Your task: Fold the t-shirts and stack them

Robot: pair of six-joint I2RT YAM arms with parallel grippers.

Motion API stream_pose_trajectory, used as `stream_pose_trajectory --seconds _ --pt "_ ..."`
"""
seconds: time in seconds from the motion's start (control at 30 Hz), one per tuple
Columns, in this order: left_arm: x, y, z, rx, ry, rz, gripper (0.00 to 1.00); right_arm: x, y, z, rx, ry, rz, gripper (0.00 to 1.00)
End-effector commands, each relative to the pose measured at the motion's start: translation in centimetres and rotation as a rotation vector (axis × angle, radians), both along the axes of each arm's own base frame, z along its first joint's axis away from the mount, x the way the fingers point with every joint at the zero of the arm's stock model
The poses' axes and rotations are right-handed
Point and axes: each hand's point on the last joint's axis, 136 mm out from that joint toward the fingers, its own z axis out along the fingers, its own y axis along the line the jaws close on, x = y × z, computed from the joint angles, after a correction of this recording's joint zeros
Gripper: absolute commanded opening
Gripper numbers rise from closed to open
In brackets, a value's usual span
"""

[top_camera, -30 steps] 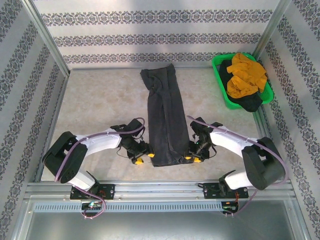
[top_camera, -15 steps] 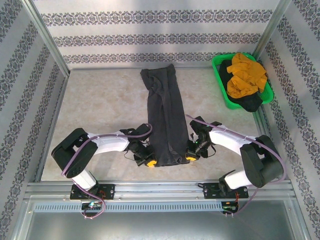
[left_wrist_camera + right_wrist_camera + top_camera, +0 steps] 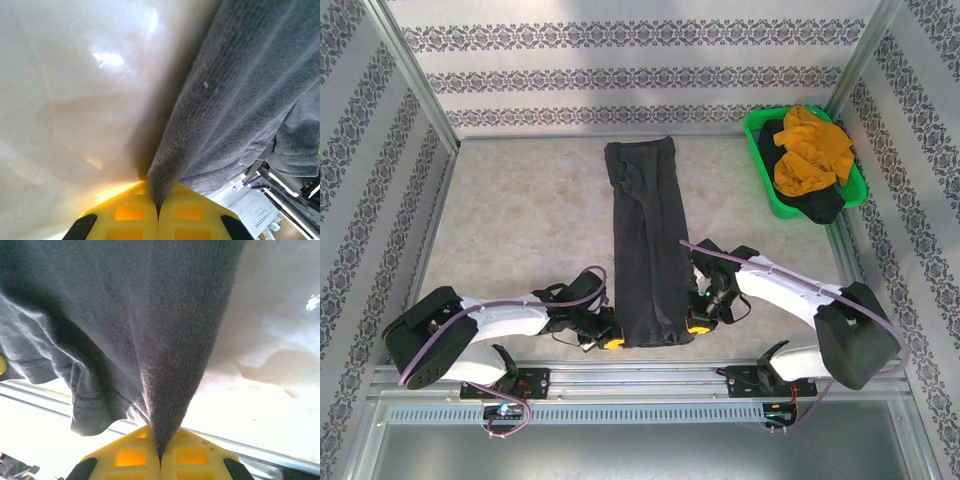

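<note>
While the left gripper [image 3: 612,342] and right gripper [image 3: 697,325] pinch one long knitted charcoal t-shirt [image 3: 645,240], one mustard t-shirt [image 3: 810,150] and one black t-shirt [image 3: 820,206] lie crumpled in one green basket [image 3: 763,165].

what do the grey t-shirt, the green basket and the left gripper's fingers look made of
grey t-shirt: soft knitted cloth, matte; fine ribbed texture shows close up.
green basket: likely plastic, smooth; uniform bright colour, rigid rim.
left gripper's fingers: probably moulded plastic, yellow, faintly translucent, with grid pockets.

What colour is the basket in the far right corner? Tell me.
The basket is bright green; top external view.
</note>
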Motion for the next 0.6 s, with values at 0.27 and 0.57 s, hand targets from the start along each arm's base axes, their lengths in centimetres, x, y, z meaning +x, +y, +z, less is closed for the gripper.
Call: stream_pose_trajectory --seconds 0.27,0.57 --pt "11.7 -1.5 8.8 -0.037 -0.372 0.232 0.0 7.8 -0.2 5.9 0.075 -0.148 -0.316 0.0" --pt "26.3 2.1 11.9 -0.014 -0.544 0.417 0.0 22.4 1.7 8.7 0.111 -0.306 -0.378 0.0"
